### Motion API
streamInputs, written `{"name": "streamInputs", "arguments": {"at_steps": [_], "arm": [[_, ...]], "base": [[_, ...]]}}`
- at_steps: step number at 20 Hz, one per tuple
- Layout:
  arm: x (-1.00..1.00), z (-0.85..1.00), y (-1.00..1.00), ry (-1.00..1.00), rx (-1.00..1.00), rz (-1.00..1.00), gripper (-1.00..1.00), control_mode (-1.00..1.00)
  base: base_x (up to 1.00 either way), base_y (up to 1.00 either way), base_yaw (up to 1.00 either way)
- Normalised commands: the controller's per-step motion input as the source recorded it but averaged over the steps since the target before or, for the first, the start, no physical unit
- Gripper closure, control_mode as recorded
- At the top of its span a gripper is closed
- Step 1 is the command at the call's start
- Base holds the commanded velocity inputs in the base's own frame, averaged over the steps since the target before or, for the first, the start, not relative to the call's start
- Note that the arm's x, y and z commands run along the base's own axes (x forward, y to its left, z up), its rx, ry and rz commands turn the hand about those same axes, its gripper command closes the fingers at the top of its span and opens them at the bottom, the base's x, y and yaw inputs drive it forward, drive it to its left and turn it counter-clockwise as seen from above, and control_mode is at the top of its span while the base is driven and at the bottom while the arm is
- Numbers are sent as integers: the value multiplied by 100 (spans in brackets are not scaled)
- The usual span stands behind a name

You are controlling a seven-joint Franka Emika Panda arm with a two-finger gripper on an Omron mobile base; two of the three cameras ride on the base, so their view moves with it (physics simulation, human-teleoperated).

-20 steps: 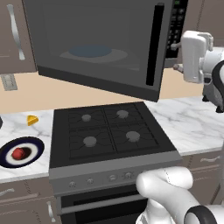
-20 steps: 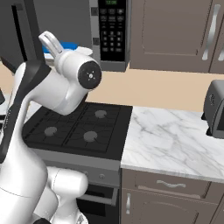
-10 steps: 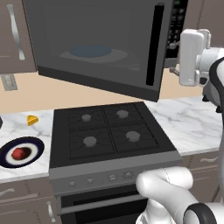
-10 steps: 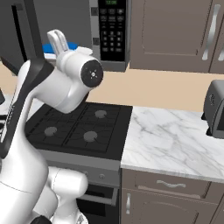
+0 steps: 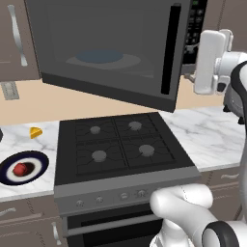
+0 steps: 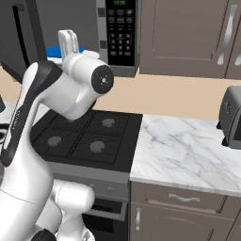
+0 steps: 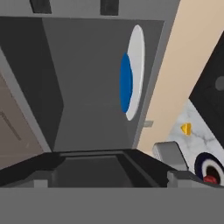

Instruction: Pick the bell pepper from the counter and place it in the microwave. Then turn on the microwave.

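Sitting on a dark-rimmed plate (image 5: 9, 170), bell pepper (image 5: 20, 169) is at far left of bench (image 5: 212, 132), w/ yellow wedge (image 5: 35, 132) just behind. Stovetop (image 5: 120, 147) lies betw. plate & arm. Microwave (image 5: 111, 50) above, door swung open, blue dish on turntable (image 7: 131, 78). End effector (image 6: 68, 41) up by microwave opening, fingers apart, nothing held.

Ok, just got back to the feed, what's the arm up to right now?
The arm is raised beside the microwave, whose door hangs wide open with a blue dish on the white turntable inside. The gripper is open and holds nothing. The bell pepper sits on the dark-rimmed plate on the counter, left of the stovetop, so the pick has not yet begun.
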Motion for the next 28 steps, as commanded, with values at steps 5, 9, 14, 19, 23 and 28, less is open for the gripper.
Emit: {"name": "streamInputs", "arguments": {"at_steps": [5,9,14,19,23,28], "arm": [[18,-11,4,0,2,2,-100,-100],[20,-5,2,0,0,2,-100,-100],[12,0,4,1,1,4,-100,-100],[4,-2,13,0,1,4,-100,-100],[4,-3,15,0,0,3,-100,-100],[3,-1,11,0,1,3,-100,-100]], "base": [[0,0,0],[0,0,0],[0,0,0],[0,0,0],[0,0,0],[0,0,0]]}}
